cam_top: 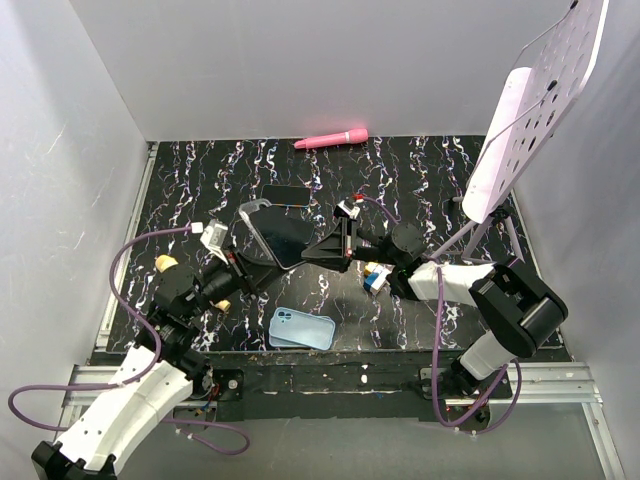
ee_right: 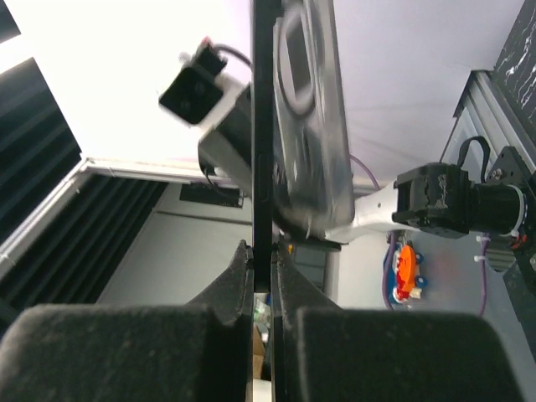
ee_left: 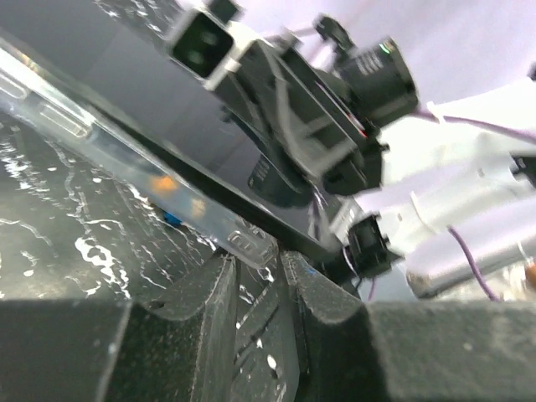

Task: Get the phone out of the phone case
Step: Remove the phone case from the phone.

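Note:
A dark phone [cam_top: 283, 238] is held tilted above the black marbled table, partly inside a clear phone case [cam_top: 250, 212]. My left gripper [cam_top: 243, 268] is shut on the case's lower edge; in the left wrist view the clear rim [ee_left: 249, 245] sits between the fingers of my left gripper [ee_left: 258, 266], with the phone [ee_left: 167, 109] above it. My right gripper [cam_top: 318, 250] is shut on the phone's right edge. In the right wrist view my right gripper [ee_right: 262, 255] clamps the thin black phone [ee_right: 261, 167], and the case [ee_right: 314, 126] stands peeled away beside it.
A light blue phone case [cam_top: 302, 328] lies near the front edge. A second dark phone [cam_top: 287, 195] lies behind the held one. A pink object [cam_top: 331, 138] is at the back. A small coloured block [cam_top: 376, 277] lies under the right arm. A white perforated board [cam_top: 530, 110] stands at the right.

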Motion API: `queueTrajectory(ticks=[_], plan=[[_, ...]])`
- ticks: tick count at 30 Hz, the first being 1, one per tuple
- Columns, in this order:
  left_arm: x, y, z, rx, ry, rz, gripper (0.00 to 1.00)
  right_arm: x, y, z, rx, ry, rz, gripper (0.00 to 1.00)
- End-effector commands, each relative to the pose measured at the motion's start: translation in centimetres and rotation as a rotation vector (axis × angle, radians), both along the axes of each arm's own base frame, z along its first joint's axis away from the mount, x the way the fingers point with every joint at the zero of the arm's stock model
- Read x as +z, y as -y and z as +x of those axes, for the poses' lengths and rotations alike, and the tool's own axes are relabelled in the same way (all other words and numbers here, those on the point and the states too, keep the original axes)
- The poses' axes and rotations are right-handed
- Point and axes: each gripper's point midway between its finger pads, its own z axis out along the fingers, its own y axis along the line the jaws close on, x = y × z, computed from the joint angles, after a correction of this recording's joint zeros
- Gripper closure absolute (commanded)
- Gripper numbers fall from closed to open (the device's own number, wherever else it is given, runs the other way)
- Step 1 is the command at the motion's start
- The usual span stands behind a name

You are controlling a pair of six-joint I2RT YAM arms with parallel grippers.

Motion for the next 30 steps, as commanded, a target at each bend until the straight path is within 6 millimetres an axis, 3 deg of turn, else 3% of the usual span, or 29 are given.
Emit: queueTrajectory(ticks=[1, 5, 9, 14, 16, 21, 25, 26, 30], plan=[[0.8, -2.2, 3.5, 0.235, -0.055, -0.05, 0.95, 4.1, 0.8, -3.2, 0.084, 0.255, 0.128, 0.99], [-0.2, -2.0, 4.3, 0.253, -0.122, -0.026, 0.94, 4.2, 0.6, -3.2, 0.086, 0.273, 0.113, 0.99], [-0.8, -2.4, 4.7, 0.29, -0.143, -0.029, 0.99, 3.6, 0.5, -3.0, 0.079, 0.279, 0.093, 0.99], [-3.9, -4.4, 4.7, 0.408, -0.252, -0.004, 1.0, 1.2, 0.2, -1.5, 0.026, 0.326, -0.033, 0.99], [-5.4, -5.5, 4.5, 0.466, -0.3, 0.004, 1.0, -0.3, 0.3, -0.6, -0.003, 0.351, -0.112, 0.99], [-8.5, -11.6, 3.7, 0.773, -0.428, 0.136, 1.0, -3.1, 0.7, 1.7, -0.042, 0.468, -0.323, 0.99], [-6.3, -15.4, 3.4, 0.936, -0.364, 0.21, 1.0, -5.4, 0.8, 2.9, 0.008, 0.608, -0.486, 0.99], [-5.7, -16.0, 3.4, 0.956, -0.34, 0.23, 1.0, -6.8, 1.1, 2.7, 0.06, 0.632, -0.534, 0.99], [-3.5, -17.5, 3.5, 1.008, -0.262, 0.269, 1.0, -8.9, 0.8, 3.1, 0.183, 0.714, -0.574, 0.99]])
